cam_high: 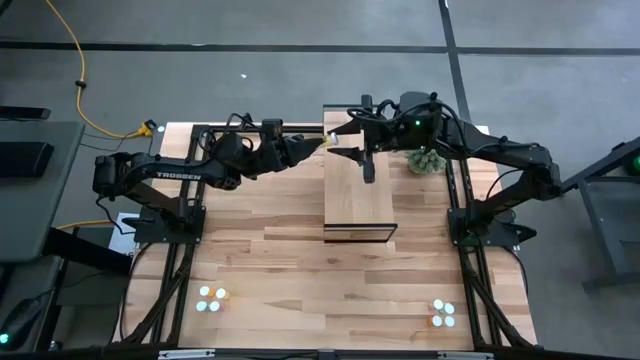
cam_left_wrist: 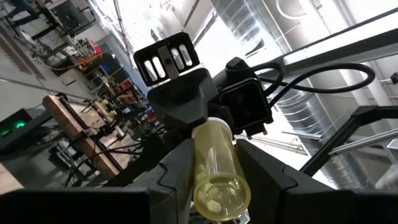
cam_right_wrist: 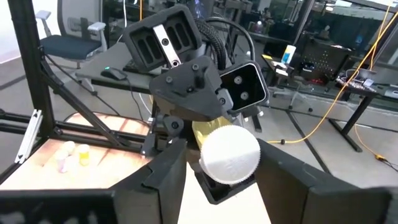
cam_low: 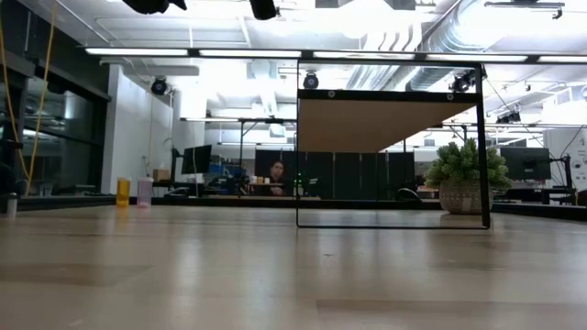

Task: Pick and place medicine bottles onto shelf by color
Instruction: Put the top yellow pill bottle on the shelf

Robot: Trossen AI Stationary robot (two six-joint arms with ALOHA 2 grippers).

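We see a yellow bottle (cam_high: 326, 142) held in the air between both hands, at the shelf's (cam_high: 358, 190) eleven o'clock corner, above the table (cam_high: 300, 280). Our left hand (cam_high: 320, 145) grips its body. Our right hand (cam_high: 334, 136) faces it, fingers either side of the white cap (cam_right_wrist: 229, 155); whether they clench it, we cannot tell. More bottles (cam_high: 211, 298) stand at the table's seven and five o'clock.

Both arms are matte black and angular — the left arm (cam_high: 170, 172) carries white "TROSSEN" lettering, the right arm (cam_high: 500, 155) glossy looping black cables — each tool's housing showing slotted silver-white vents and small screws.
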